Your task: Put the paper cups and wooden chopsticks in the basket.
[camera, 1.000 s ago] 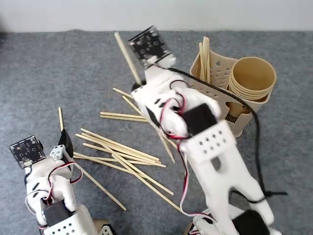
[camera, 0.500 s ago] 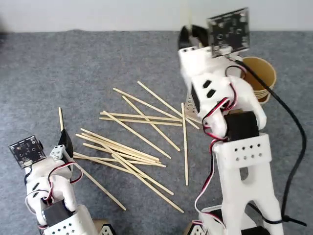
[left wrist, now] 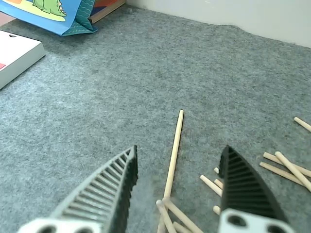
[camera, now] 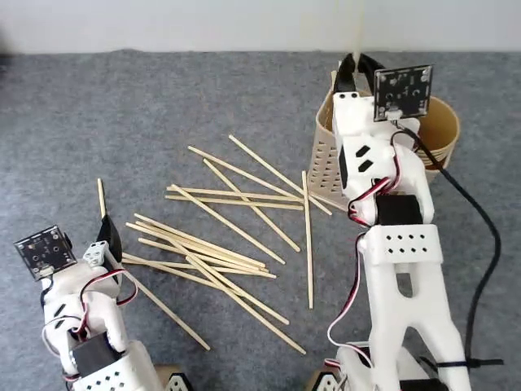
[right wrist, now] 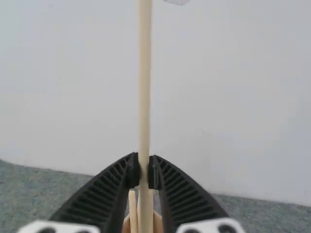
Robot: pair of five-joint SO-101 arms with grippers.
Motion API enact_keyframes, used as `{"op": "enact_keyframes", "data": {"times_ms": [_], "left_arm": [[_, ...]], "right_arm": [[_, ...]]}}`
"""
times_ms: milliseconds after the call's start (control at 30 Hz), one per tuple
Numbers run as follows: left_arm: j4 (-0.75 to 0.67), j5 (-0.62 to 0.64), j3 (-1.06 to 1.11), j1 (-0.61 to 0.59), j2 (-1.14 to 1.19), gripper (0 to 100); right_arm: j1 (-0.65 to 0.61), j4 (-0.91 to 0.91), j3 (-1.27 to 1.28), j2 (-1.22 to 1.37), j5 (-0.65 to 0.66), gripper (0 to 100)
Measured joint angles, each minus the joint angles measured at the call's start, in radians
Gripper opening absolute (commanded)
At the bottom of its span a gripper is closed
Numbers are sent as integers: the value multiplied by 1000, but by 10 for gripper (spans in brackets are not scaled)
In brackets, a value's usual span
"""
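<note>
Grey felt-like carpet covers the table in the left wrist view. The left gripper is spread wide and grips nothing; its two black ribbed fingers stand far apart, just over the carpet. One thin pale wooden chopstick lies flat in the gap between them and points straight away from the gripper. Its near end meets a few crossed chopstick ends, and more loose ends lie outside one finger. Far ahead of the gripper lie a blue printed sheet and a flat white box.

In the right wrist view the right gripper is clamped on a long wooden stick. The stick is pinched at the fingertips and stands upright out of them, in front of a plain white wall.

In the high view the right gripper hangs above the far rim of the beige perforated plastic basket. A stack of tan paper cups is just beside this arm, on the side away from the left arm; the arm hides whether the cups stand inside the basket. The heap of loose wooden chopsticks lies on the carpet between both arms, well apart from the right gripper, and its edge is near the left gripper.
</note>
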Motion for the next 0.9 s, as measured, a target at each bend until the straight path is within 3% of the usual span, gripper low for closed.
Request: {"op": "enact_keyframes", "data": {"times_ms": [133, 400, 633, 900], "left_arm": [[0, 0, 0, 0, 0, 261], [0, 0, 0, 0, 0, 261], [0, 0, 0, 0, 0, 261], [0, 0, 0, 0, 0, 261]], "right_arm": [[-6, 55, 0, 0, 0, 249], [-138, 146, 0, 0, -26, 169], [-307, 476, -140, 58, -14, 168], [-370, 867, -476, 465, 104, 168]]}}
